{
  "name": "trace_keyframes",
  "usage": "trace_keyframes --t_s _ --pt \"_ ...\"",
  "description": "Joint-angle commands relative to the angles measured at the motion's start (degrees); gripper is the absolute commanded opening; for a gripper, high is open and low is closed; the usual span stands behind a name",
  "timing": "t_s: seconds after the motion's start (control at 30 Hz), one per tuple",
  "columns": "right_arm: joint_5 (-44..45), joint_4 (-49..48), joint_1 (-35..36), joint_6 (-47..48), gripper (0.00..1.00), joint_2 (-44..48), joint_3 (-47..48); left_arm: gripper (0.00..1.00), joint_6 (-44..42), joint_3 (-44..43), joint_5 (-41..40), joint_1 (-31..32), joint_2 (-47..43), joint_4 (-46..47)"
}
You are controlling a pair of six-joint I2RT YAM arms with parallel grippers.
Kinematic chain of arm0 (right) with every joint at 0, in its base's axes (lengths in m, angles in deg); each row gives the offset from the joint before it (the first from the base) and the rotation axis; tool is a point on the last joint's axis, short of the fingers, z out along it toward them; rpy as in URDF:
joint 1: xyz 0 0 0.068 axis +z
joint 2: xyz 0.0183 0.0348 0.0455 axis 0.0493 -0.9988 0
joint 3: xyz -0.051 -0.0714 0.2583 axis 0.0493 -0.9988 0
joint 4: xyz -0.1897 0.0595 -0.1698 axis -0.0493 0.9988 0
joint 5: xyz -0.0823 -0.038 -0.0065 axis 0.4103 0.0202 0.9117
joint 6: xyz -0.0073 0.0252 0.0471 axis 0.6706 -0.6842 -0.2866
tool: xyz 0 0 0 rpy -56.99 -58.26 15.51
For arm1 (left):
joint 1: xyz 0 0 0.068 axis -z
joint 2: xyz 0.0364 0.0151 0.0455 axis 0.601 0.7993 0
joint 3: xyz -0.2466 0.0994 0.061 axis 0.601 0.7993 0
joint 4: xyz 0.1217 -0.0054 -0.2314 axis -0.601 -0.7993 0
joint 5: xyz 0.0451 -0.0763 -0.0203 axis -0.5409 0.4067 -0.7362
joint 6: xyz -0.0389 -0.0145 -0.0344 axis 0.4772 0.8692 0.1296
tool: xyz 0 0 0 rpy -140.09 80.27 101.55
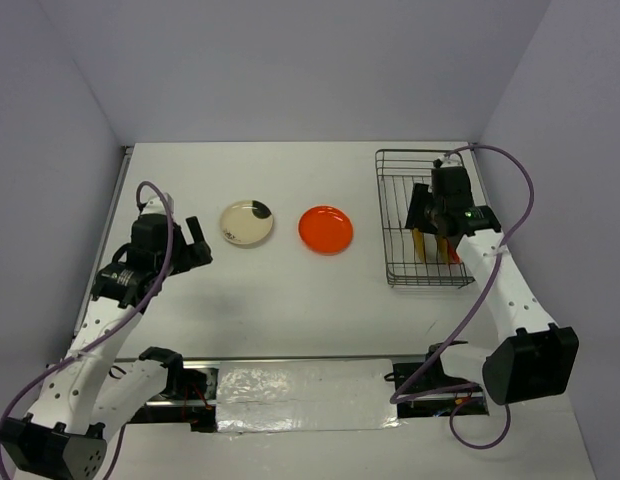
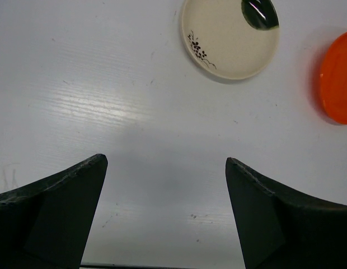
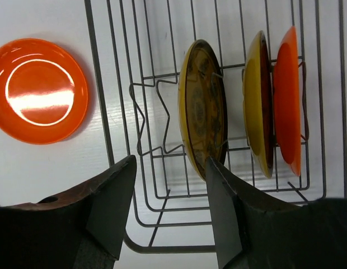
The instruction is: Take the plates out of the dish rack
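Note:
The dark wire dish rack (image 1: 426, 284) stands at the right of the table. In the right wrist view its wires (image 3: 99, 84) hold three plates on edge: an amber patterned plate (image 3: 201, 106), a yellow plate (image 3: 254, 101) and an orange-red plate (image 3: 288, 95). My right gripper (image 3: 169, 161) hangs over the rack (image 1: 437, 225), partly open, with nothing between its fingers; its right fingertip (image 3: 218, 179) sits by the amber plate's lower rim. A cream plate (image 1: 247, 223) and an orange-red plate (image 1: 326, 229) lie flat on the table. My left gripper (image 1: 195, 245) is wide open above bare table (image 2: 165, 161).
In the left wrist view the cream plate (image 2: 226, 45) with its dark spot and the orange-red plate (image 2: 338, 78) lie ahead of the fingers. Grey walls close the table on three sides. A foil-covered strip (image 1: 305, 395) lies along the near edge between the arm bases.

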State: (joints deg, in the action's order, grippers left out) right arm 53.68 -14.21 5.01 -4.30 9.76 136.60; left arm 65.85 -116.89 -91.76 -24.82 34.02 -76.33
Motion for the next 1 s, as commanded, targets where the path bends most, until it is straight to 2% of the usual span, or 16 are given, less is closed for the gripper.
trace_keyframes --t_s 0.0,0.1,0.13,0.37,0.47,0.5,0.57,0.7,0.73,0.97 --pt "-3.01 -1.58 -1.33 1.26 0.60 -1.01 -0.75 0.99 -0.62 -0.14 0.06 1.15 -0.53 1.63" --pt "-3.96 -2.72 -2.56 1.96 0.58 -1.89 -1.98 1.00 -0.62 -0.14 -0.03 1.94 -0.35 1.54" --pt "-4.32 -2.82 -3.08 2.48 0.53 -2.32 -2.16 0.99 -0.62 -0.14 -0.03 2.20 -0.27 1.54" --pt "-4.32 -5.27 -3.71 4.95 0.39 -8.21 -4.35 0.99 -0.62 -0.14 0.05 2.73 0.00 1.54" --pt "-5.19 -6.42 -3.79 5.39 0.33 -8.22 -4.79 1.00 -0.71 -0.14 0.14 2.91 0.35 1.54" --pt "-5.46 -6.77 -3.79 5.65 0.27 -7.69 -4.80 1.00 -0.71 -0.23 0.14 3.00 0.44 1.54" --pt "-5.81 -6.95 -3.88 5.83 0.25 -7.25 -4.53 0.99 -0.62 -0.23 0.05 2.91 0.70 1.45" --pt "-6.17 -6.68 -3.88 6.79 0.12 -5.23 -3.39 0.99 -0.53 -0.23 -0.03 3.00 0.53 1.45" --pt "-5.90 -6.51 -3.88 7.05 0.02 -4.36 -2.69 1.00 -0.53 -0.23 -0.21 3.08 0.53 1.45" --pt "-5.54 -1.94 -3.79 8.64 0.00 -2.24 3.90 1.00 -0.36 -0.23 -0.56 3.26 0.44 1.28"
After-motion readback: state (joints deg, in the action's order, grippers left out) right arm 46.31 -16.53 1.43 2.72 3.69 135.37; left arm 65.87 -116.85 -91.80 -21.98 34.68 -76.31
